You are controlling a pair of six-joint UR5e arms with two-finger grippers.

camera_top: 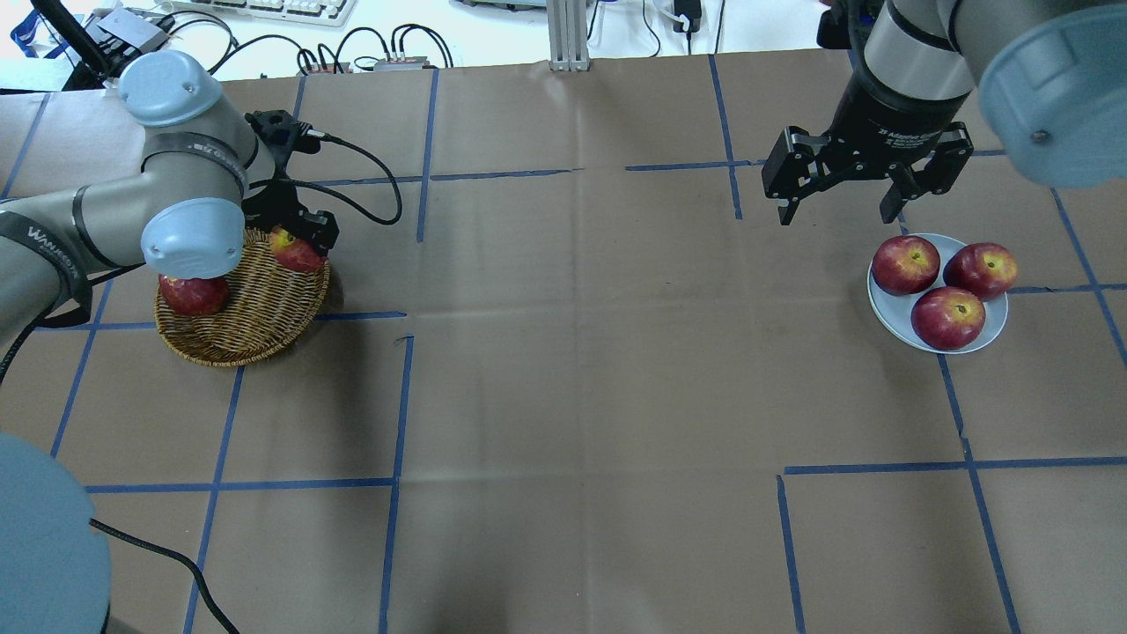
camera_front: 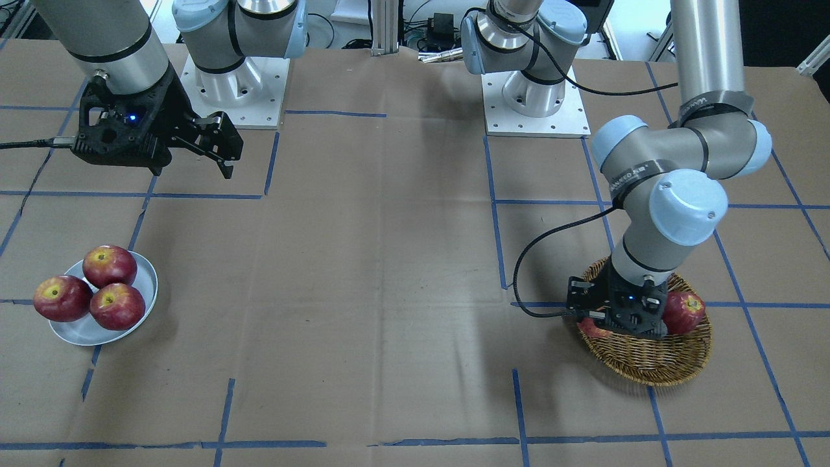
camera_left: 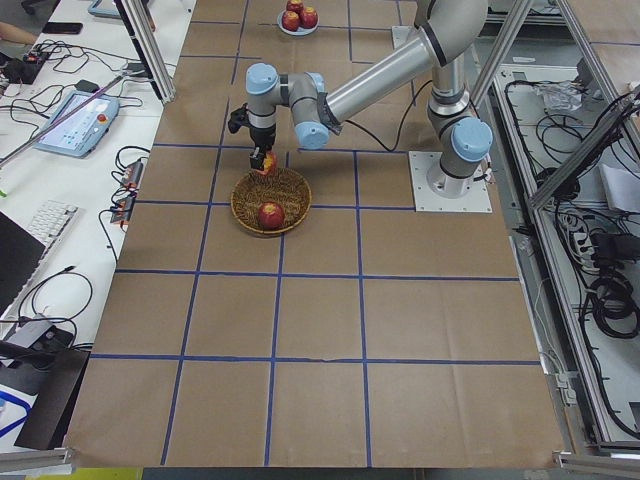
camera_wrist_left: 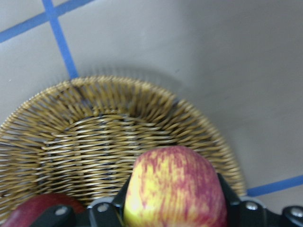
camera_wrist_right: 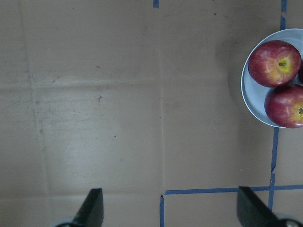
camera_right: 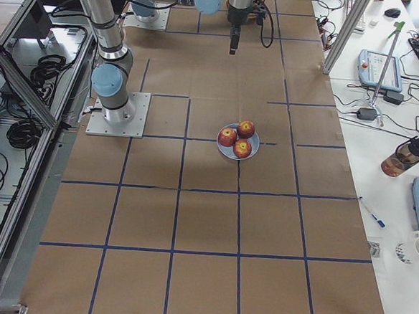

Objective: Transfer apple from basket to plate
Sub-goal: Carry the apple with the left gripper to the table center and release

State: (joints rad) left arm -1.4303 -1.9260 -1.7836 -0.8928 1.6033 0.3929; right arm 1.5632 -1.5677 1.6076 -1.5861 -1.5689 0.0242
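Note:
My left gripper (camera_wrist_left: 175, 201) is shut on the apple (camera_wrist_left: 175, 189), which is red streaked with large yellow patches, a finger on each side of it. It holds the apple over the wicker basket (camera_wrist_left: 94, 137), near the rim; the overhead view shows the apple (camera_top: 295, 251) at the basket's (camera_top: 255, 330) far right edge. The pale plate (camera_top: 887, 306) lies at the table's right side with three dark red apples (camera_top: 947, 317) on it. My right gripper (camera_top: 836, 211) is open and empty, above the table just beyond the plate.
A darker red apple (camera_top: 194, 293) lies in the basket's left part, partly under my left arm's wrist joint. The brown table (camera_top: 572, 352) is marked with blue tape lines. The left arm's cable (camera_top: 370, 189) loops beside the basket.

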